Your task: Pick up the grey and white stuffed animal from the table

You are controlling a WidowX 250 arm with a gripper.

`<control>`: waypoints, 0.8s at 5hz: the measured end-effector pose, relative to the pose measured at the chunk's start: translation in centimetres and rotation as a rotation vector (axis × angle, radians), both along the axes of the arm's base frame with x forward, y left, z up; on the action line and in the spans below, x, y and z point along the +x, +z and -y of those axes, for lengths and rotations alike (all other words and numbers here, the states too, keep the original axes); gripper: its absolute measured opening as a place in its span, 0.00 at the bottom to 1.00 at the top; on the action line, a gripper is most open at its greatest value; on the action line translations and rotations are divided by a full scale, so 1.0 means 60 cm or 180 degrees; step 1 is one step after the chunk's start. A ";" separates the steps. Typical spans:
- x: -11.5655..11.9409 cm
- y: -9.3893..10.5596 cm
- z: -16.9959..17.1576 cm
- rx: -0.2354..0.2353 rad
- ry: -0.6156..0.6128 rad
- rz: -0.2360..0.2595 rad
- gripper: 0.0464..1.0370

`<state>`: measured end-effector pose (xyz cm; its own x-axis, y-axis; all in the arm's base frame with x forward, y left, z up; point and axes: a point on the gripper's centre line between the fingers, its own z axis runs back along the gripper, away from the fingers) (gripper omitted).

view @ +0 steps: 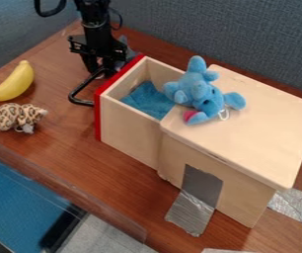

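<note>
Beside the black handle point(74, 95), the pincer point(101, 71) is spread about half open. A blue plush point(196, 89) is perched well apart, atop the box point(262, 131).

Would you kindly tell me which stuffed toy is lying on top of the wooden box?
The blue toy, sprawled on the box beside the open drawer; the spotted toy lies on the table, near the banana.

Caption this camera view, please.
Black gripper beside the handle of an open drawer, blue plush toy atop wooden box.
</note>
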<state>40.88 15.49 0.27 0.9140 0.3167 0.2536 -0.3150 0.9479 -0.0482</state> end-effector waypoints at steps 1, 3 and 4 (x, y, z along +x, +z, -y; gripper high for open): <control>-0.010 -0.006 0.001 0.0001 0.0011 -0.0060 0.12; -0.063 0.011 0.000 -0.0012 0.0132 -0.0033 0.00; -0.095 0.067 -0.020 0.0007 0.0386 0.0266 0.00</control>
